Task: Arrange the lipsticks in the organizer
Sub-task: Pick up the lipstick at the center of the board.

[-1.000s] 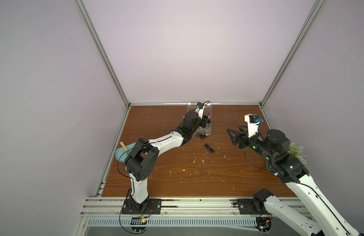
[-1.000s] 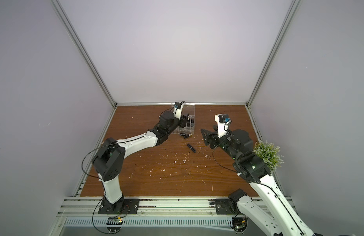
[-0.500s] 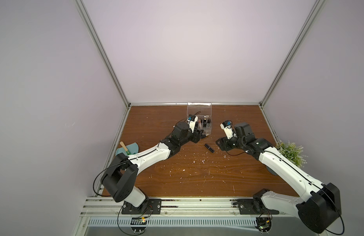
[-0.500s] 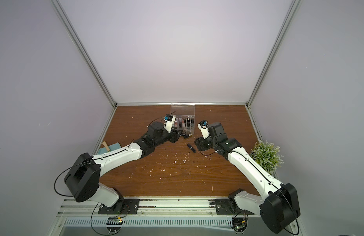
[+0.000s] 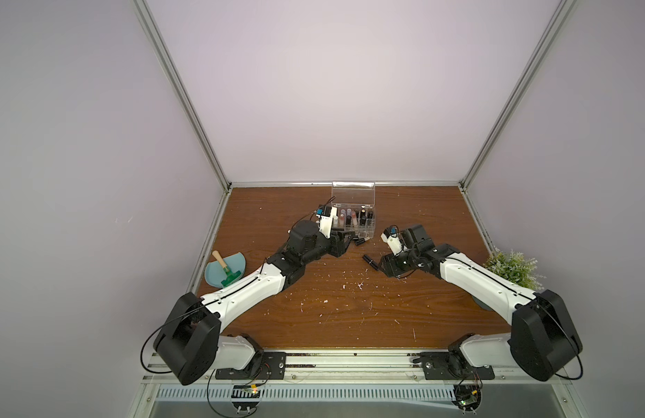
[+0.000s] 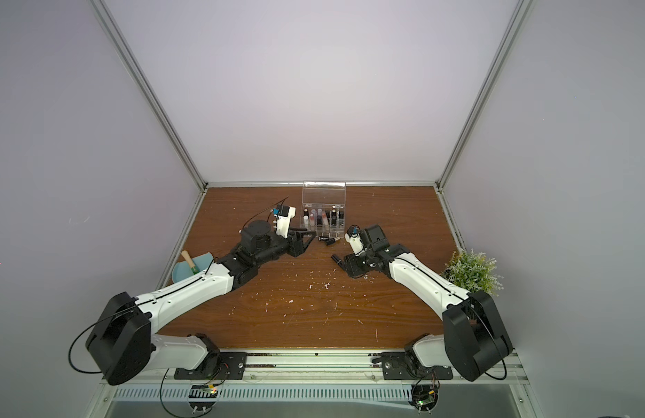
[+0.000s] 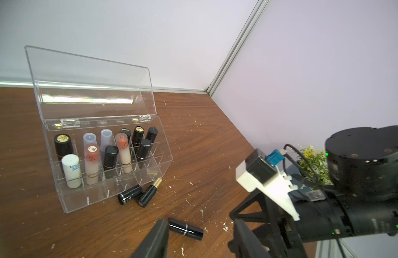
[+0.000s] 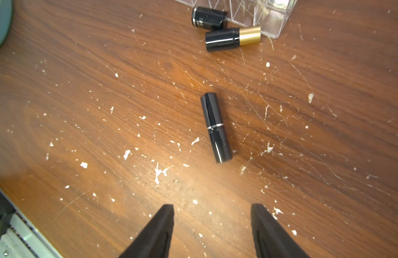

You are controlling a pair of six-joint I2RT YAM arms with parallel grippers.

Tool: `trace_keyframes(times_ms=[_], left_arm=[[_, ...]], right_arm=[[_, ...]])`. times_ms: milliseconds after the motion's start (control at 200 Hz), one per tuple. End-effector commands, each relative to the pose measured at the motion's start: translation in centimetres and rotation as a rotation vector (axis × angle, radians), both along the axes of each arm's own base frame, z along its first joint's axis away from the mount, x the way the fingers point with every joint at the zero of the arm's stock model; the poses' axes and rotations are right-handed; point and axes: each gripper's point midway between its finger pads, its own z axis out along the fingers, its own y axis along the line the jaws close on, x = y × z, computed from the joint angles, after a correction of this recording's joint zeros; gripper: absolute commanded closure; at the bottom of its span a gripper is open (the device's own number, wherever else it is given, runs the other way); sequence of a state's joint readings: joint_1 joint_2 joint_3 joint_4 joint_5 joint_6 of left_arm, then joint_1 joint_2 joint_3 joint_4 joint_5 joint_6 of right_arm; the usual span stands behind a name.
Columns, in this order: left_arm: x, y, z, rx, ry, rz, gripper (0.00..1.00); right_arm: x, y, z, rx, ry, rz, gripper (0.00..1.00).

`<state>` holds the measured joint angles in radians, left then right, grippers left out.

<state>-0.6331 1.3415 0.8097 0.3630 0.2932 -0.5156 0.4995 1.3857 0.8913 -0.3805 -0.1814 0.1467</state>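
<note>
brown wood-grain table (image 5: 313, 307), flecked with white scraps, carries everything in both top views. the organizer (image 5: 353, 191) (image 6: 323, 190) sits near the back wall with its lid raised, and standing lipsticks (image 5: 355, 217) fill its rear compartments. a pair of lipsticks (image 5: 362, 240) lies on the wood just before its front wall. the left gripper (image 5: 348, 239) hovers beside that pair. the lone black lipstick (image 5: 369, 261) (image 6: 336, 258) lies flat nearer the middle, just off the tips of the right gripper (image 5: 382, 267). a light-blue dustpan (image 5: 237, 261) rests at the left edge, and a plant (image 5: 512, 266) stands at the right.

from the left wrist we see the organizer (image 7: 149, 178) and its upright tubes: black, lavender, white and pink. the pair of lipsticks (image 7: 138, 194) touches its front wall. the left gripper (image 7: 200, 221) has its jaws apart, nothing between them. the lone black lipstick (image 7: 185, 229) shows crosswise between the tips, but lies on the table well below them, clear of both fingers.

from the right wrist the right gripper (image 8: 212, 214) shows its jaws spread wide and empty. the lone black lipstick (image 8: 215, 128) lies ahead of the tips, in line with the gap, lengthwise and apart from both fingers. the pair of lipsticks (image 8: 227, 33) lies beyond it, against the organizer (image 8: 269, 15).
</note>
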Motion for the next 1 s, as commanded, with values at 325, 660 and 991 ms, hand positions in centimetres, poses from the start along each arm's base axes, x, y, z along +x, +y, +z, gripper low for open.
trace_keyframes(times_ms=[325,660,991], left_arm=[[-0.7,0.4,1.4,-0.074,-0.021,-0.022,0.52],[-0.9,0.9,1.8,-0.072,-0.029,-0.012,0.52],[-1.0,1.0,2.0,-0.072,-0.031,-0.011,0.52]], right_arm=[[2.9,2.0,-4.2,-0.13,0.005,0.03,0.47],[4.6,2.5,-5.1,-0.188,-0.016,0.028,0.56],[4.0,2.6,-6.1,-0.204,0.011,0.044,0.61]])
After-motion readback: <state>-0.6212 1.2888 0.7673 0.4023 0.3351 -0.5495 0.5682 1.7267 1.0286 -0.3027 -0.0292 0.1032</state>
